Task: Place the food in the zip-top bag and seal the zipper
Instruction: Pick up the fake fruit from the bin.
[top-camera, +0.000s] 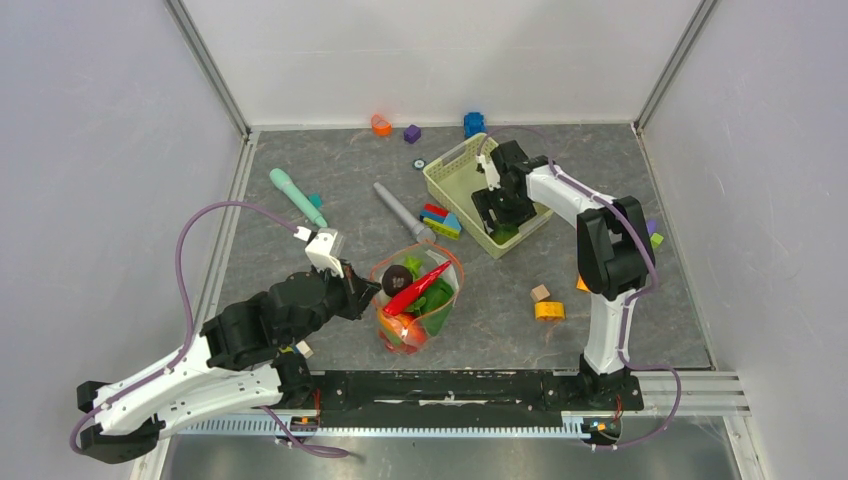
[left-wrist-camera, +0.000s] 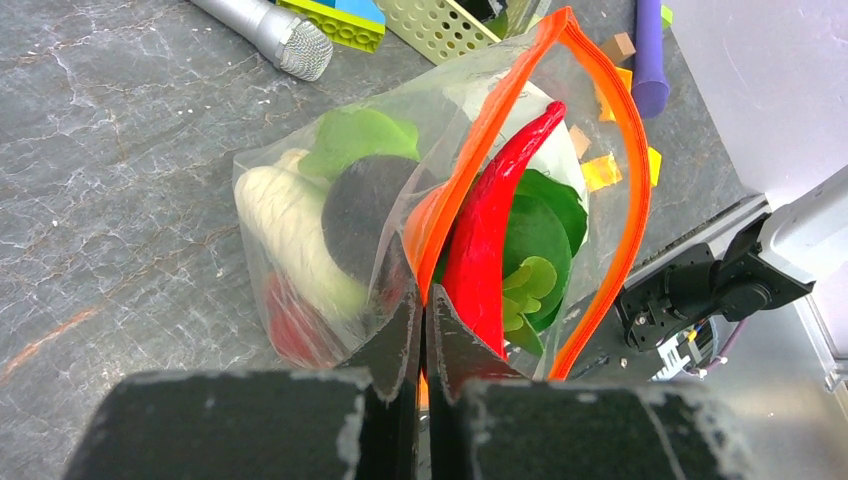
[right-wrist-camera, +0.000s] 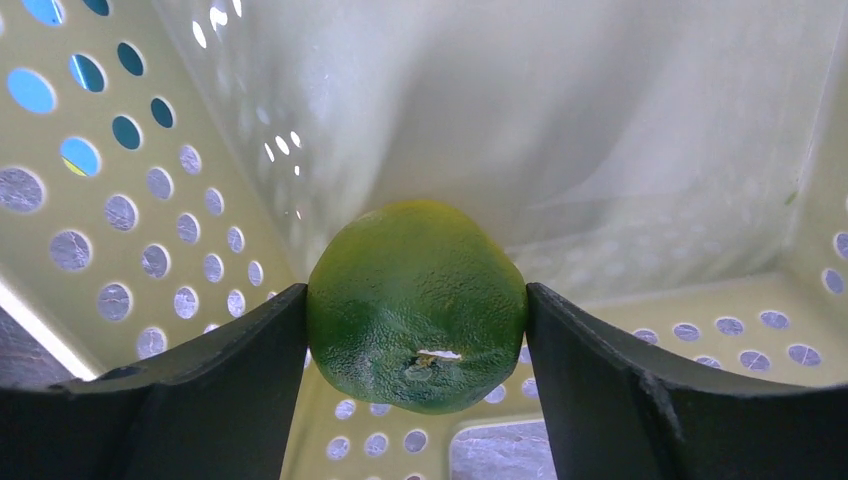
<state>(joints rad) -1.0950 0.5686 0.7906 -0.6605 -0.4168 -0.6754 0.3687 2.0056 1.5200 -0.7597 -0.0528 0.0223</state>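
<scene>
No readable text, labels or numbers anywhere; finer print possibly unresolved.

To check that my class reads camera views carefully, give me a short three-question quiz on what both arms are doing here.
1. True or false: the right tool grips a green fruit inside the basket.
2. The left tool pinches: A the zipper of the bag; B the basket's rim; C nothing.
3. One word: is the bag's mouth open or sealed?
Key: 1 true; 2 A; 3 open.
</scene>
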